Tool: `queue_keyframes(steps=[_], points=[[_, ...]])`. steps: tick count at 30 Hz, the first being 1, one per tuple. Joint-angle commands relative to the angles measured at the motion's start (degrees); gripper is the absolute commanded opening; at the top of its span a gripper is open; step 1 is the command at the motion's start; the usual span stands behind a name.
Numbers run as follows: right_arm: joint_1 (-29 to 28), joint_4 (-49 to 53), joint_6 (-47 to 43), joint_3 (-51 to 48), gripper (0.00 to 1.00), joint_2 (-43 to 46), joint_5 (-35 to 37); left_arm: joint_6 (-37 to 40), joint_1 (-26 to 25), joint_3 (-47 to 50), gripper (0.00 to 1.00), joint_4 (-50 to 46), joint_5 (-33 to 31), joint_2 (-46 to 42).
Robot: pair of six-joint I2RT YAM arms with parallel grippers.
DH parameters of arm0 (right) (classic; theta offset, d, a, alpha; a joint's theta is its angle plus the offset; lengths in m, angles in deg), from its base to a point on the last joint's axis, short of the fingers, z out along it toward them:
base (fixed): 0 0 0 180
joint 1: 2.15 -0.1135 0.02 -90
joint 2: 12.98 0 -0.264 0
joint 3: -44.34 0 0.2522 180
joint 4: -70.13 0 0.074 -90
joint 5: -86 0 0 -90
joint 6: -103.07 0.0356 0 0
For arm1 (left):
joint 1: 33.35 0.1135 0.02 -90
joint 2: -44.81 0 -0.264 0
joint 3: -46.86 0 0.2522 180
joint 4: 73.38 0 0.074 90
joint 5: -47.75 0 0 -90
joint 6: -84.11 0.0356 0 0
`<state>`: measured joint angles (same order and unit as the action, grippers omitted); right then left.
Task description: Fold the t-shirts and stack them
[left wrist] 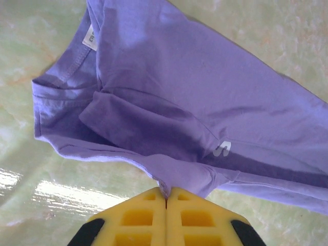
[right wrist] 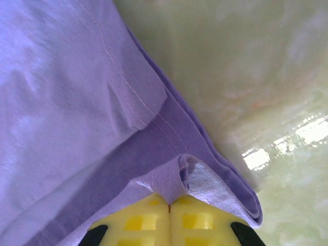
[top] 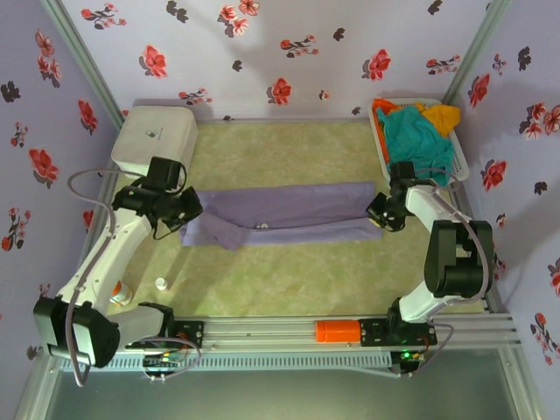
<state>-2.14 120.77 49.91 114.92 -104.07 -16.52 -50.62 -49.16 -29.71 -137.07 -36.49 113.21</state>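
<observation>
The purple shirt (top: 280, 214) is being held stretched across the middle of the table (top: 280, 289). It is folded lengthwise into a long band, with the collar end to the left and the hem end to the right.

Both ends are being gripped. The left gripper (left wrist: 166, 197) is being clenched on a small fold of cloth at the collar end, not far from the white mark (left wrist: 222, 149). The right gripper (right wrist: 169, 202) is being clamped on a bunched bit of hem at the corner. On each side the jaws are being pressed together with cloth pinched between them.

The two-ended hold is probably being used so that the band is pulled taut. That way the layers are being laid flat on one another and creases are being drawn out before a crosswise fold is attempted. A slack end would likely be dragged askew.

The teal shirt (top: 416, 136), orange shirt (top: 382, 107) and yellow shirt (top: 444, 115) are being stored in a heap in the basket (top: 458, 164) at the far right corner. There they are well apart from the folding space. They are judged to be not yet folded, so the task is thought to be at an early stage.
</observation>
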Motion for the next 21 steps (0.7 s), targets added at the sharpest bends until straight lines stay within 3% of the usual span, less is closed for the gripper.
queue_keyframes(steps=[1,9,13,16,21], points=[[0.6,-0.3,-1.3,2.3,0.0,-1.8,0.7,2.5,0.9,-1.7,0.0,1.6,1.0,1.3],[0.6,-2.2,-0.3,2.2,0.0,-3.7,-0.1,3.2,1.2,-2.4,0.0,3.1,2.3,4.2],[0.6,-3.7,0.0,1.5,0.24,-2.2,-0.6,3.4,1.2,-2.5,0.0,3.4,2.5,4.8],[0.6,-3.7,-0.2,1.2,0.48,-0.7,-1.1,3.5,1.2,-2.3,0.0,3.6,2.4,4.9],[0.6,-3.5,-0.9,0.3,0.59,1.9,-2.4,3.3,1.3,-1.8,0.0,4.4,2.5,5.5]])
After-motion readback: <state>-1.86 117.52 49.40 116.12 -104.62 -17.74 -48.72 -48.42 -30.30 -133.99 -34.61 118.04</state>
